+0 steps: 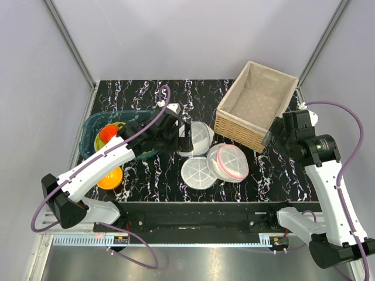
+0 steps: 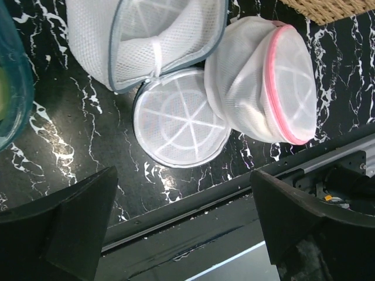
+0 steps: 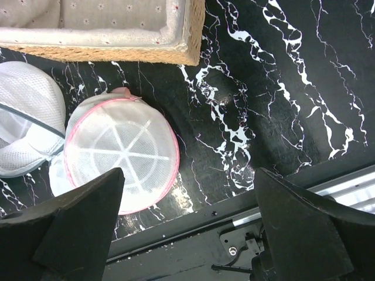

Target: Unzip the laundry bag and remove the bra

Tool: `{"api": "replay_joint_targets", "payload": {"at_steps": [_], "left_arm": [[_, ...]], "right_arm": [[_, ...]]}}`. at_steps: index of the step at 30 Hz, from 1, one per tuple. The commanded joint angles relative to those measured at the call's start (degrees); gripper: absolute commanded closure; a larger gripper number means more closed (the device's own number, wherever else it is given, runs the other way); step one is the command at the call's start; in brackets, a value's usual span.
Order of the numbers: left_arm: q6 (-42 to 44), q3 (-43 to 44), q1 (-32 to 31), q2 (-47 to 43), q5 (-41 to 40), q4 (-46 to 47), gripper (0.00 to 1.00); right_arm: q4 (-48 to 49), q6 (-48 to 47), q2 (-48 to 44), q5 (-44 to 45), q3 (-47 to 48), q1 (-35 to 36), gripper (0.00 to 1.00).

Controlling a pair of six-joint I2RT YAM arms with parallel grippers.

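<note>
Left wrist shows the laundry bag pink-rimmed, domed, zipped.

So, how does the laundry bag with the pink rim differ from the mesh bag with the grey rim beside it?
The pink-rimmed laundry bag has pink trim; the grey-rimmed mesh bag has grey. The pink-rimmed one looks zipped shut, while the grey-rimmed one gapes open, one half lying flat. Both are round white mesh with spoke-like ribs.
</note>
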Motion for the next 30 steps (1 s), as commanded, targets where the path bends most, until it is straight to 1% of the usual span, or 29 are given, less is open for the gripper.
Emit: {"api": "replay_joint_targets", "payload": {"at_steps": [1,3,4,6,8,11,14,16,18,19,20,21,23,28,30], "left_arm": [[-1.1,2.6,-1.0,1.3,3.0,2.8,0.01],[-0.9,3.0,-1.2,2.1,3.8,3.5,0.01],[-0.8,3.6,-1.2,2.8,5.8,3.5,0.01],[-0.1,5.4,-1.4,7.0,7.7,2.1,0.01],[0.4,8.3,-2.9,10.7,8.9,1.2,0.01],[0.4,11.7,-4.9,13.5,10.9,1.4,0.01],[-1.8,13.5,-6.1,17.2,13.5,3.3,0.01],[-3.6,13.1,-6.4,18.1,15.1,4.9,0.01],[-6.8,11.5,-6.4,18.8,16.1,8.9,0.02],[-8.1,10.6,-6.4,18.9,16.7,10.5,0.03],[-9.2,9.6,-6.4,19.1,17.2,14.4,0.04],[-11.4,7.7,-6.4,19.4,17.7,16.4,0.06],[-14.4,6.7,-6.4,20.9,18.0,19.8,0.09],[-15.1,8.4,-7.3,27.9,17.0,20.9,0.16],[-15.1,8.8,-7.8,29.6,16.8,20.5,0.26]], "right_arm": [[2.6,1.1,-1.7,-0.7,-0.6,0.4,0.0],[3.0,1.0,-2.0,-1.0,-0.9,0.4,0.0],[2.9,0.8,-1.9,-1.0,-0.9,0.4,0.0],[2.7,0.5,-1.8,-1.0,-0.8,0.4,0.0],[2.9,0.3,-1.6,-0.7,-0.7,0.4,0.0],[3.0,-0.1,-1.4,-0.3,-0.1,0.4,0.0],[3.7,-0.4,-2.1,-0.3,0.1,0.4,0.0],[4.4,-0.8,-2.4,-0.7,0.0,0.3,0.0],[5.1,-1.2,-2.4,-1.7,0.0,0.4,0.0],[5.0,-1.6,-2.3,-2.0,0.1,0.4,0.0],[4.8,-1.6,-2.0,-1.9,0.0,0.4,0.0],[4.5,-1.7,-1.9,-1.8,0.1,0.4,0.0],[4.0,-1.8,-1.8,-1.7,0.0,0.4,0.0],[4.2,-1.6,-3.1,-2.7,-1.2,0.4,0.01],[4.3,-1.7,-3.6,-3.4,-2.0,0.4,0.0]]}}
